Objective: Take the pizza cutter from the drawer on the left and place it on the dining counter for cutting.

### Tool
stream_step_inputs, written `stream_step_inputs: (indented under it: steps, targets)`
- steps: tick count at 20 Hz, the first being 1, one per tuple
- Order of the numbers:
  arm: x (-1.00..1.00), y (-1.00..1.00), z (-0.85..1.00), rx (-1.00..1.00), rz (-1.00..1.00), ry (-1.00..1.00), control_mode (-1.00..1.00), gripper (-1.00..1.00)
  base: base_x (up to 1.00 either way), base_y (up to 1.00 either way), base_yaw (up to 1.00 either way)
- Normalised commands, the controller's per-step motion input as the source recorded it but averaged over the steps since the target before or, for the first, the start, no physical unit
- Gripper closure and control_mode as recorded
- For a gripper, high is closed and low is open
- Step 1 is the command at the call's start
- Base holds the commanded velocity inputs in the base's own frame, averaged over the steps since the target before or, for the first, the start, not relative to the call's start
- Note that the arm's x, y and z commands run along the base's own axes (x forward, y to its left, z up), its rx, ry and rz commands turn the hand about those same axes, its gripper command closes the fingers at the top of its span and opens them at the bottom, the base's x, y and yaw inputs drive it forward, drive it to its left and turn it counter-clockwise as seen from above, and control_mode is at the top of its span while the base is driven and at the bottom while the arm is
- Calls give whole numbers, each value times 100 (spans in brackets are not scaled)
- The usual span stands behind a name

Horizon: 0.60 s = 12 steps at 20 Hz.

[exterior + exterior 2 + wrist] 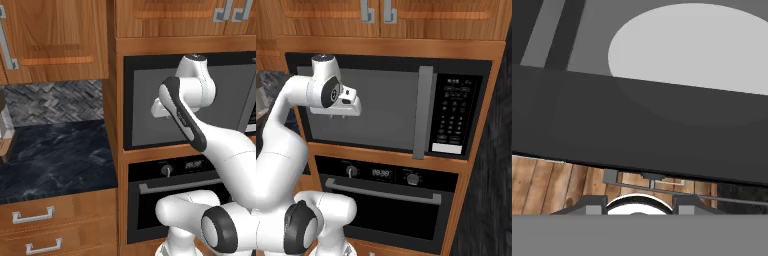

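Note:
The drawer [35, 214] is the topmost wooden front under the short black counter, low on the left, and it is closed, its silver bar handle [33, 215] facing out. The pizza cutter is hidden. The dining counter is out of view. My gripper [338, 116] hangs in front of the microwave's door, well above and to the right of the drawer, pointing down. In the hand view its two dark fingertips [594, 205] stand apart with nothing between them, so it is open and empty.
A built-in microwave [386, 110] sits above a black oven [386, 200] in a wooden column. A short black marble counter [55, 160] with a grey herringbone backsplash lies to the left, and an object [5, 132] stands at its left edge. A second drawer front [45, 246] sits lower down.

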Motion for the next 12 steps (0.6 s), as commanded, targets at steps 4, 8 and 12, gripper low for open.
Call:
stream_step_inputs:
  steps: [4, 8, 12]
  targets:
    - [-20, 29, 0, 0, 2, 0, -100, -100, 0, 0, 0]
    - [-74, 99, -21, -4, 18, 4, -100, -100, 0, 0, 0]
    - [-54, 97, -20, -5, 24, 4, -100, -100, 0, 0, 0]
